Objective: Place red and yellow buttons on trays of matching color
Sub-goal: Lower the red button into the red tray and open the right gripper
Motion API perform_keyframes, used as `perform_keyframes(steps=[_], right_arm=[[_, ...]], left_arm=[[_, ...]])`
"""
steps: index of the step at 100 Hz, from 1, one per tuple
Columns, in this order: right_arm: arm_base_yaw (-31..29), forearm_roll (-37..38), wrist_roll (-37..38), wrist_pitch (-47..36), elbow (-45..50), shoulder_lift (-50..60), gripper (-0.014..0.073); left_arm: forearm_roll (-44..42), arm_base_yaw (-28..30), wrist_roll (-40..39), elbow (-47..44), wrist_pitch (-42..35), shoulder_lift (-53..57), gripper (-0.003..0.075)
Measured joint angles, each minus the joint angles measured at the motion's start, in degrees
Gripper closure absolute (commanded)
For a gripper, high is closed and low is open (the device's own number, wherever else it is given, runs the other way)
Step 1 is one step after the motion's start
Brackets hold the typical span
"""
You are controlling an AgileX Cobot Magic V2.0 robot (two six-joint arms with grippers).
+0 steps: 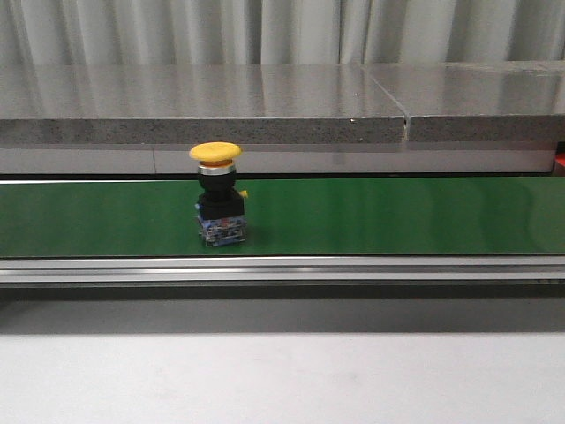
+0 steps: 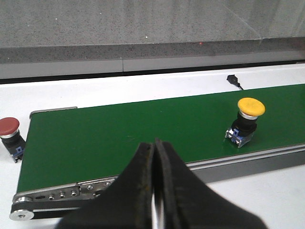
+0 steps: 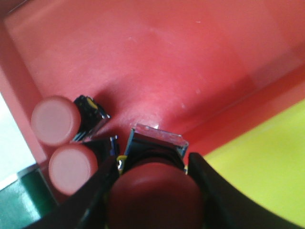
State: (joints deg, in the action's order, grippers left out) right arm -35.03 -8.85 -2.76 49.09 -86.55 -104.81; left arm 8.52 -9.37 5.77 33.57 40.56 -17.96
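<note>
Green belting runs across the front view, and 1 yellow button [image 1: 217, 192] stands upright on this conveyor belt [image 1: 397, 216], left of centre. The left wrist view shows 1 more button, a red button [image 2: 10, 136], standing on the white tabletop [image 2: 119, 93] just beside the belt's end. The left pincer [image 2: 155, 191] is pressed together with nothing in it, near the belt's edge. The right pincer [image 3: 155, 191] is clamped on 1 red-capped button [image 3: 155, 183] over the red tray [image 3: 167, 57], where 2 red buttons [image 3: 64, 143] lie side by side. A yellow tray [image 3: 267, 167] adjoins the red one.
</note>
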Motion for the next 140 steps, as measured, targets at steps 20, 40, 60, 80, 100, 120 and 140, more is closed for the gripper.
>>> perform_keyframes(steps=[20,40,60,80,100,120,140], right_arm=[[0.0,0.0,0.0,-0.3,-4.4,-6.1,0.0546],[0.0,0.0,0.0,-1.0,-8.4,-11.9,0.054],[0.9,-0.1,0.0,-1.1,-13.1,-16.2,0.0318],[2.0,-2.0,0.0,-1.3,-15.2,-18.4,0.0032],[2.4,-2.4,0.1,-1.7,-15.3,-18.4,0.0032],[2.4,-2.0,0.1,-0.2,-15.3,-15.8,0.0032],[2.4,-2.0,0.1,1.9,-15.3,-10.3,0.0032]], left_arm=[[0.0,0.0,0.0,0.0,0.0,0.0,0.0741],[0.0,0.0,0.0,0.0,0.0,0.0,0.0741],[0.0,0.0,0.0,0.0,0.0,0.0,0.0741],[0.0,0.0,0.0,0.0,0.0,0.0,0.0741],[0.0,0.0,0.0,0.0,-0.1,0.0,0.0741],[0.0,0.0,0.0,0.0,-0.1,0.0,0.0741],[0.0,0.0,0.0,0.0,-0.1,0.0,0.0741]])
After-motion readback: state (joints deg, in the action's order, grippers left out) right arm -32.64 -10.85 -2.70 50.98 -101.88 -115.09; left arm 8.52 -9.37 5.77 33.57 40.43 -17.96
